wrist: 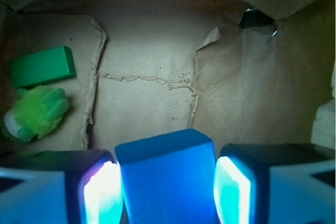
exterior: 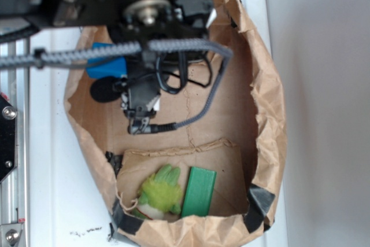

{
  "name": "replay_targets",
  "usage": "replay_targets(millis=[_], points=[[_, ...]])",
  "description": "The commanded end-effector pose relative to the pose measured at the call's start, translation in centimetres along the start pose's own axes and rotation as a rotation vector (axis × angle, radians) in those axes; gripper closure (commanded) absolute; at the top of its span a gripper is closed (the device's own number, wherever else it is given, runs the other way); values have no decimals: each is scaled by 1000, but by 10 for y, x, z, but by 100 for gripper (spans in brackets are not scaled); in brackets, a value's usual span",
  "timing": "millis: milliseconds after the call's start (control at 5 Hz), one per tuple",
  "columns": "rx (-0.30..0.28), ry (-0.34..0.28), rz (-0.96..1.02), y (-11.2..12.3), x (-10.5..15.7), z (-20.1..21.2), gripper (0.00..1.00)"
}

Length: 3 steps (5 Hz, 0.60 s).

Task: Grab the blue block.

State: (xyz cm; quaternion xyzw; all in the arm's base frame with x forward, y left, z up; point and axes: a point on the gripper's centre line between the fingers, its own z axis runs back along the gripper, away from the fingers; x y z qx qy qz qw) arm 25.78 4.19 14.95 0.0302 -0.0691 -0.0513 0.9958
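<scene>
In the wrist view the blue block (wrist: 165, 177) stands between my gripper's (wrist: 167, 169) two glowing pads (wrist: 102, 192), filling the gap from one pad to the other. Its far end reaches a little past the fingertips, and the brown paper floor lies well beyond it. The gripper is shut on the block. In the exterior view the blue block (exterior: 104, 66) shows at the upper left of the bag, partly behind a braided cable, with a black rounded shape below it. That shape is one of my fingers.
Everything sits inside a crumpled brown paper bag (exterior: 272, 114) with raised walls. A green rectangular block (exterior: 199, 192) and a fuzzy green toy (exterior: 161, 189) lie at its near end, seen at left in the wrist view. Black tape (exterior: 260, 201) patches the rim.
</scene>
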Motion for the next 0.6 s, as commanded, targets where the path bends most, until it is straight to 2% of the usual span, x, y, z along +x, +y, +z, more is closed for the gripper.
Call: replay_targets(millis=[0, 200, 400], points=[[36, -116, 3, -23, 25, 28, 100], [44, -134, 13, -23, 29, 27, 100], [110, -173, -9, -26, 31, 26, 57]])
